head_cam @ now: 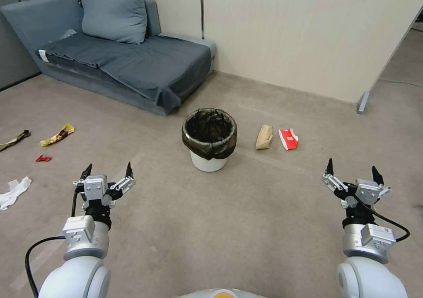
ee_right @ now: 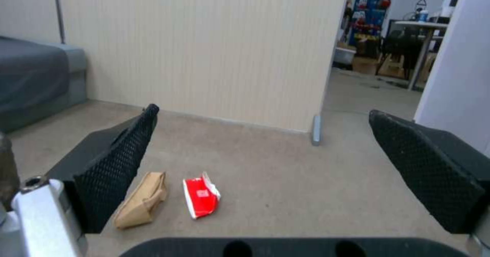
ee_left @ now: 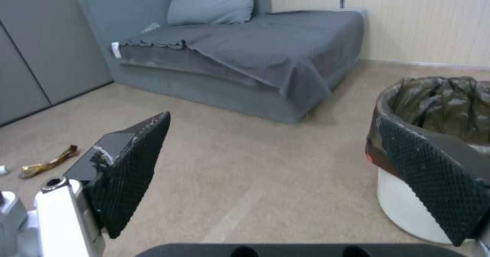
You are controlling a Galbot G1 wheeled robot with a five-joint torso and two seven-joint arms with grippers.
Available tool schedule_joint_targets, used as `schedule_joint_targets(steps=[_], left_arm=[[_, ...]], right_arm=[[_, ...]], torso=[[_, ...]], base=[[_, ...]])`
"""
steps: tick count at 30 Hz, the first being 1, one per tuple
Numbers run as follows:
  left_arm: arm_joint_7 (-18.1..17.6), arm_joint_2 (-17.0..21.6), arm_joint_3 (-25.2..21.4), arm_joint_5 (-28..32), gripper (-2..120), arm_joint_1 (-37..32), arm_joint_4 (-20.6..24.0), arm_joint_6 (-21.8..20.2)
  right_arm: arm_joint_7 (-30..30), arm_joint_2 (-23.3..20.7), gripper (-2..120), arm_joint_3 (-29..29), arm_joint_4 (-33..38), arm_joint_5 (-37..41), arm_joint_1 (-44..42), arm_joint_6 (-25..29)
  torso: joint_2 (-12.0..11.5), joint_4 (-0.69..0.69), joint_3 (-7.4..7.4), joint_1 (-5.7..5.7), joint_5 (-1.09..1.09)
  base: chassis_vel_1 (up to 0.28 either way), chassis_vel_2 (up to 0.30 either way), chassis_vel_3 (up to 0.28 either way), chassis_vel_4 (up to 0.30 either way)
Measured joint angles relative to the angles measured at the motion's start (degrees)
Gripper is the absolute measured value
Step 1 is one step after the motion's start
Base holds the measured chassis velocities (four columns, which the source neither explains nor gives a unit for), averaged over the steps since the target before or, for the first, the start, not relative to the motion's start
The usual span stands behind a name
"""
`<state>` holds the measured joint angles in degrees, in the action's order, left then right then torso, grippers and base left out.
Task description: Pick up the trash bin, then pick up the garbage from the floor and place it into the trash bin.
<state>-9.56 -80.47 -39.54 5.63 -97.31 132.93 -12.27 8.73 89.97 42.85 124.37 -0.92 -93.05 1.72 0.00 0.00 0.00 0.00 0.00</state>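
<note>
Trash bin [head_cam: 209, 139] standing upright on floor [head_cam: 246, 210] (dark liner over rim), paper bag [head_cam: 264, 137] and red packet [head_cam: 288, 139] lying just beside. Left gripper [head_cam: 108, 172] and right gripper [head_cam: 352, 171] hovering, jaws gaping wide, gripping nothing.

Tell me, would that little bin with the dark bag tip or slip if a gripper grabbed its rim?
Probably light: the trash bin looks like thin white plastic and appears empty. The loose bag liner folded over the rim may slide under a grip. Being small and upright on the floor, it could tip if pushed high.
</note>
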Motion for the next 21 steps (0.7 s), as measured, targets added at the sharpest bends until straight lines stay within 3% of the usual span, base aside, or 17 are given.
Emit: schedule_joint_targets(steps=[21], left_arm=[[-0.07, 0.42, 0.14, -0.07, 100, 0.09, -0.15, -0.13]], right_arm=[[0.18, -0.18, 100, -0.17, -0.43, -0.5, 0.65, -0.54]], torso=[[0.0, 0.01, 0.0, 0.0, -0.01]], base=[[-0.104, 0.105, 0.104, -0.103]])
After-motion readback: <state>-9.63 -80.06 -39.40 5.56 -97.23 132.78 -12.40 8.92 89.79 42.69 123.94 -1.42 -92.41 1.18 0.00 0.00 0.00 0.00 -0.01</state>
